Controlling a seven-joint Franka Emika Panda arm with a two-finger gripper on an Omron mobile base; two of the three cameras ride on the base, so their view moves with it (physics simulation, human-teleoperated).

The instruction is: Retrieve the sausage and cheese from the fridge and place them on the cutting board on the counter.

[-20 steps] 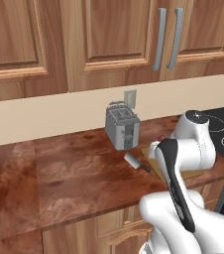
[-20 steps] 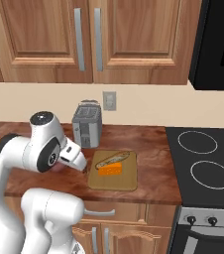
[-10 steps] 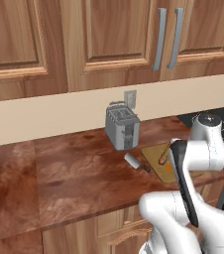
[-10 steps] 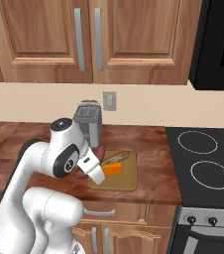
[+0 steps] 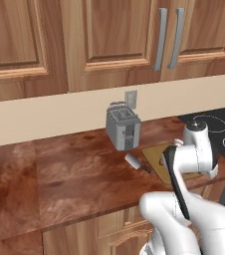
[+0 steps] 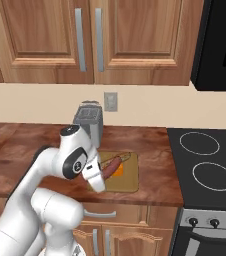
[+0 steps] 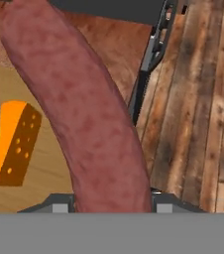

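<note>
The cheese point(image 7: 16, 144) already lies on the cutting board point(image 6: 126, 181). The end effector point(image 6: 101, 176) grips the sausage point(image 6: 111, 167) above the board; only its release remains.

Red-brown sausage point(image 7: 84, 109) – above cutting board point(image 6: 126, 178)

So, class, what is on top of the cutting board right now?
The cheese lies on the cutting board; the hand holds the sausage above it, covering part.
</note>
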